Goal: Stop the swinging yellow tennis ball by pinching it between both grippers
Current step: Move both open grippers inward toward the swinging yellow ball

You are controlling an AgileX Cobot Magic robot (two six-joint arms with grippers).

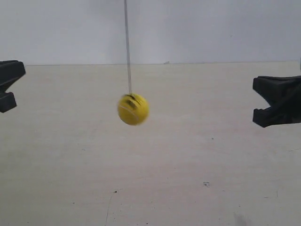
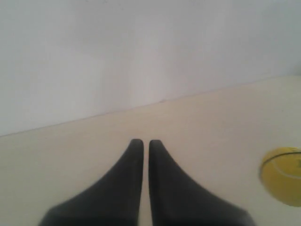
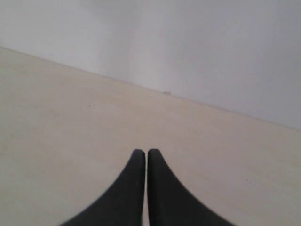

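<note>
The yellow tennis ball (image 1: pixel 133 109) hangs on a thin pale string (image 1: pixel 127 47) above the tabletop, blurred by motion, with a dark mark near its top. It is free of both grippers. The gripper at the exterior view's left (image 1: pixel 6 85) sits at the frame edge, far from the ball. The gripper at the exterior view's right (image 1: pixel 257 100) is also well away from it. In the left wrist view my left gripper (image 2: pixel 142 141) is shut and empty, with the ball (image 2: pixel 282 175) off to one side at the frame edge. My right gripper (image 3: pixel 143 151) is shut and empty; no ball shows in its view.
A pale beige tabletop (image 1: pixel 188 169) lies under the ball and meets a white wall (image 1: pixel 211 28) behind it. A few small dark specks (image 1: pixel 206 184) mark the table surface.
</note>
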